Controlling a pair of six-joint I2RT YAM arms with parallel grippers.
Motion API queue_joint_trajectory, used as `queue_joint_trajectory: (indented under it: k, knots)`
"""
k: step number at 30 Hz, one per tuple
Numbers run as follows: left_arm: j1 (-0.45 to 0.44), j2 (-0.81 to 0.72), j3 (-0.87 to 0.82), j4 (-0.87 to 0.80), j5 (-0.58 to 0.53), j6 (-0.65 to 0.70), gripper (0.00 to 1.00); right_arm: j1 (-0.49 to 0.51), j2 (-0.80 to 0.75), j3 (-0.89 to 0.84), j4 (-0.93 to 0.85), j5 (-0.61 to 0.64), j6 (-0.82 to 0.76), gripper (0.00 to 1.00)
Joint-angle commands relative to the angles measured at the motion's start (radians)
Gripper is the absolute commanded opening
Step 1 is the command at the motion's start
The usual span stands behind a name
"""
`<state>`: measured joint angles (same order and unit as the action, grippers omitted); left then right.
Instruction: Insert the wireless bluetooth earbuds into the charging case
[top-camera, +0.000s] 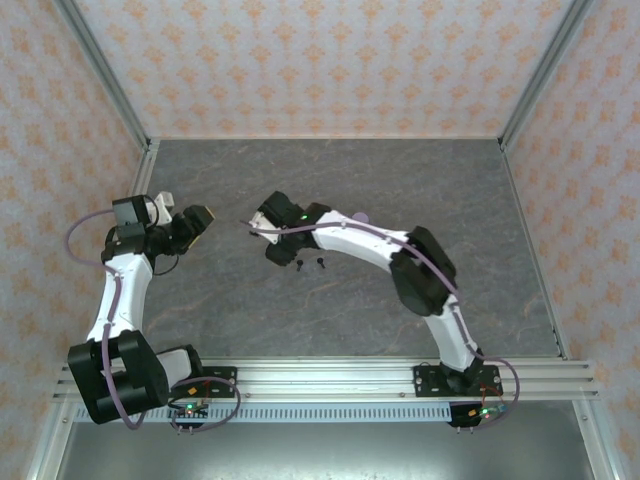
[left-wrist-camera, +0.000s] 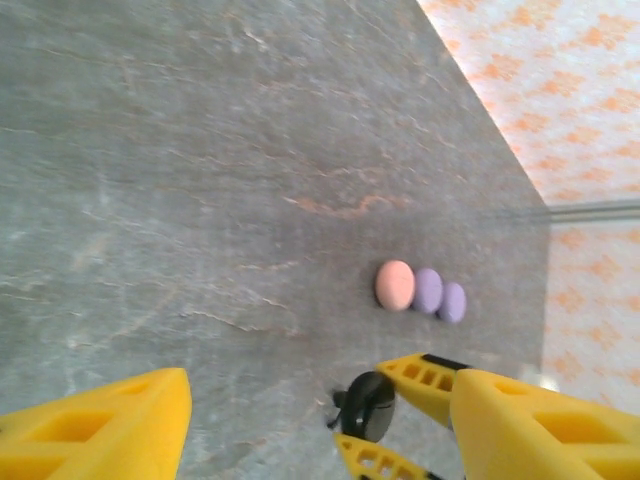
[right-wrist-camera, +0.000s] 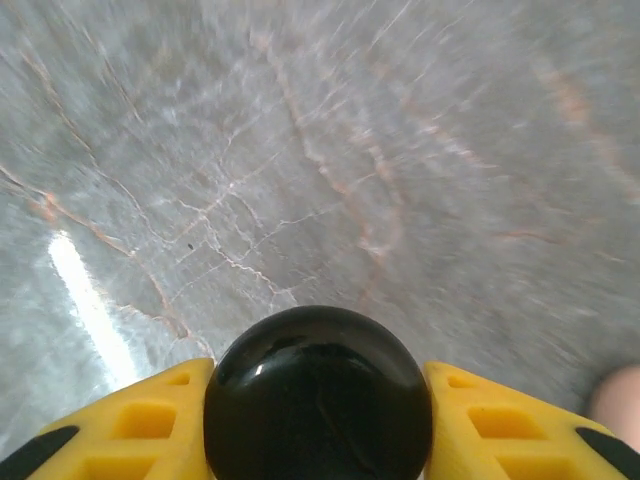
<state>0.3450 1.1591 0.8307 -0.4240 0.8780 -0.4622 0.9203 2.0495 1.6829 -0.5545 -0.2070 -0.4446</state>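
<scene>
Tabletop of grey veined stone-look material (top-camera: 430, 180) makes the floor of a booth with walls papered in an orange-on-cream pattern (top-camera: 320, 60). Both arms lean in over its left half.

The right gripper (right-wrist-camera: 318, 375) has a glossy black round charging case (right-wrist-camera: 318, 405) between its yellow fingers (right-wrist-camera: 130, 430). The jaws are partway closed, one pad pressed to each side of the case, so it is gripped squarely across its width. From the left wrist camera this case looks like a dark disc pinched between those two fingers (whether its lid is up or down, and whether it is clear of the table, I cannot tell from here).

The left gripper (top-camera: 203, 218) hangs near it, off to its left. Its jaws are spread wide with nothing between them, just bare table underneath.

The wireless bluetooth earbuds (top-camera: 300, 265), a tiny black stemmed pair, lie on the table just beside the right arm's wrist, on its near side. The two sit a little apart from each other and are clear of both grippers.

Beyond the held case, a pink rounded case (left-wrist-camera: 395, 285) and two lilac rounded cases (left-wrist-camera: 428, 290) sit close together in a row on the table, with the pink one at the end.
</scene>
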Motion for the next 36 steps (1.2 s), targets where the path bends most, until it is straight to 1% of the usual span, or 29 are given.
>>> queue_joint_trajectory:
  k: [1, 5, 10, 14, 16, 18, 23, 25, 32, 36]
  knots:
    - [-0.045, -0.045, 0.030, -0.005, 0.141, -0.005, 0.69, 0.000, -0.175, -0.155, 0.242, 0.020, 0.068, 0.36]
    - [-0.118, -0.078, 0.048, 0.027, 0.189, -0.042, 0.68, 0.000, -0.332, -0.352, 0.404, 0.053, 0.091, 0.36]
    - [-0.189, -0.131, 0.066, 0.068, 0.207, -0.066, 0.68, 0.001, -0.473, -0.514, 0.517, 0.050, 0.082, 0.36]
    - [-0.270, -0.185, 0.035, 0.097, 0.209, -0.109, 0.68, 0.002, -0.566, -0.627, 0.603, 0.056, 0.067, 0.36]
    - [-0.296, -0.208, 0.015, 0.108, 0.195, -0.135, 0.68, 0.003, -0.606, -0.672, 0.636, 0.060, 0.056, 0.36]
    - [-0.316, -0.231, 0.001, 0.126, 0.192, -0.163, 0.68, 0.003, -0.643, -0.702, 0.652, 0.058, 0.041, 0.36]
    - [-0.352, -0.269, -0.025, 0.156, 0.186, -0.181, 0.68, 0.005, -0.715, -0.742, 0.648, 0.022, -0.047, 0.36]
    - [-0.375, -0.260, -0.028, 0.177, 0.187, -0.191, 0.68, 0.004, -0.734, -0.756, 0.655, 0.014, -0.079, 0.36]
    - [-0.513, -0.198, -0.035, 0.279, 0.170, -0.165, 0.68, 0.004, -0.778, -0.811, 0.705, -0.003, -0.178, 0.36]
    - [-0.548, -0.136, -0.023, 0.312, 0.174, -0.154, 0.66, 0.005, -0.787, -0.818, 0.715, -0.005, -0.194, 0.36]
